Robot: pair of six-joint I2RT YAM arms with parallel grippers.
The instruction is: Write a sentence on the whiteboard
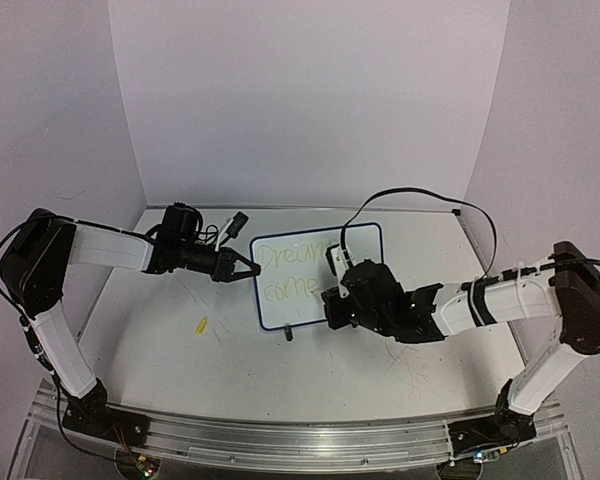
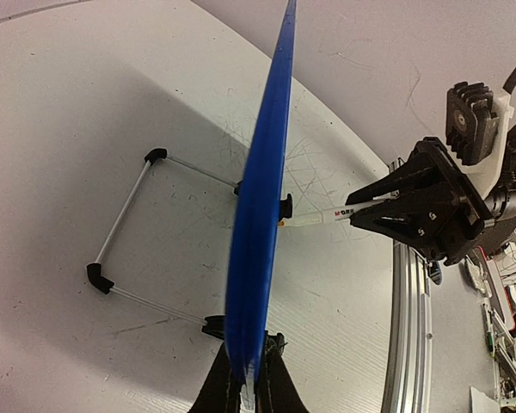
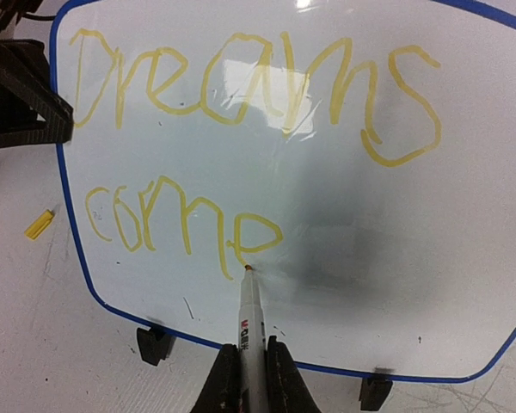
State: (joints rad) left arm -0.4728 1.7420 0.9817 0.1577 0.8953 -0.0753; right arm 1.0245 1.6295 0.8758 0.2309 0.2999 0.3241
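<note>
Whiteboard (image 3: 370,241) rim pinched in left tool (image 2: 249,389), right tool (image 3: 251,366) gripping marker (image 3: 250,314), tip at sentence (image 3: 241,86)

Whiteboard (image 3: 396,224) glossy, blue plastic rim; tabletop (image 1: 160,350) matt, scratched; wire stand (image 2: 125,212) metal; marker (image 3: 251,318) plastic.

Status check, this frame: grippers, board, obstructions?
Left gripper shut on whiteboard edge. Right gripper shut on marker, tip at board. Sentence reads Dreams come. Nothing blocking.
</note>
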